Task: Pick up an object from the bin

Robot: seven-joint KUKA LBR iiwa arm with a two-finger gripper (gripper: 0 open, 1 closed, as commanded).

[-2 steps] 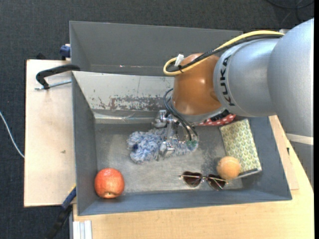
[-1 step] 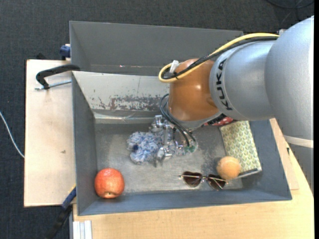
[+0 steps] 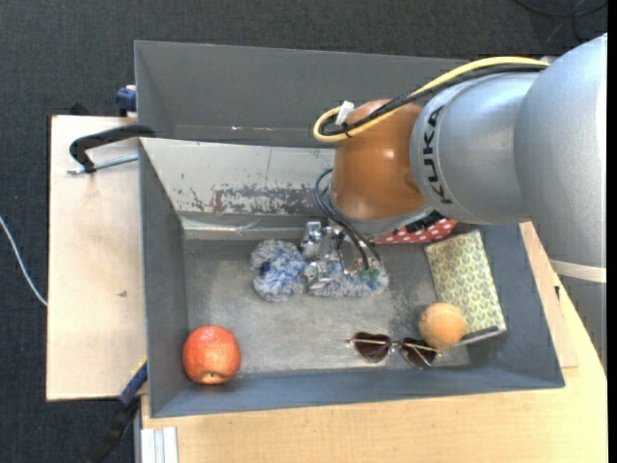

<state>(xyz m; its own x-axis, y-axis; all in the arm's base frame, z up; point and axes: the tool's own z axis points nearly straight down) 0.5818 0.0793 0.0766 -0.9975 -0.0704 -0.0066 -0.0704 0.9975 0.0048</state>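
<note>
My gripper (image 3: 328, 258) reaches down into the middle of the bin, its metal fingers pressed into a crumpled blue-and-white cloth (image 3: 280, 268). The cloth spreads to both sides of the fingers, with a greenish-blue part at its right end. I cannot make out whether any of the cloth is caught between the fingers. A pair of sunglasses (image 3: 393, 348) lies on the bin floor in front of the gripper, and an orange (image 3: 442, 325) sits just right of them.
A red apple (image 3: 211, 354) rests in the front left corner. A green patterned flat packet (image 3: 467, 280) leans along the right wall, with a red-and-white dotted thing (image 3: 429, 230) behind it under the arm.
</note>
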